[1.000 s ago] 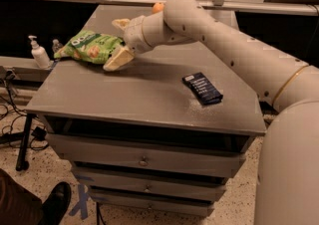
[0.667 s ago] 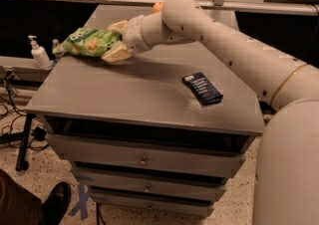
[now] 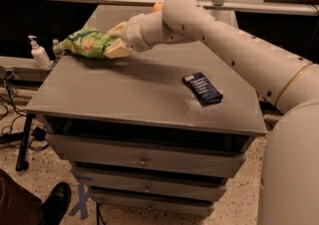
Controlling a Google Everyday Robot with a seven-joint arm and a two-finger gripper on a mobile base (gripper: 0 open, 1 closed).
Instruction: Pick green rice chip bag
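Observation:
The green rice chip bag [image 3: 83, 43] is bright green and crinkly with orange-tan chip pictures. It lies on the far-left part of the grey cabinet top [image 3: 129, 94], a shadow under it. My gripper [image 3: 115, 41] is at the bag's right end, its cream fingers [image 3: 117, 48] shut on the bag above and below. The white arm reaches in from the right.
A flat dark-blue packet [image 3: 202, 88] lies on the right of the cabinet top. A white pump bottle [image 3: 38, 54] stands on a low ledge to the left. A shoe [image 3: 56, 204] is on the floor at bottom left. Drawers are below the top.
The gripper has closed on the green bag on the cabinet top. The dark-blue packet has not moved.

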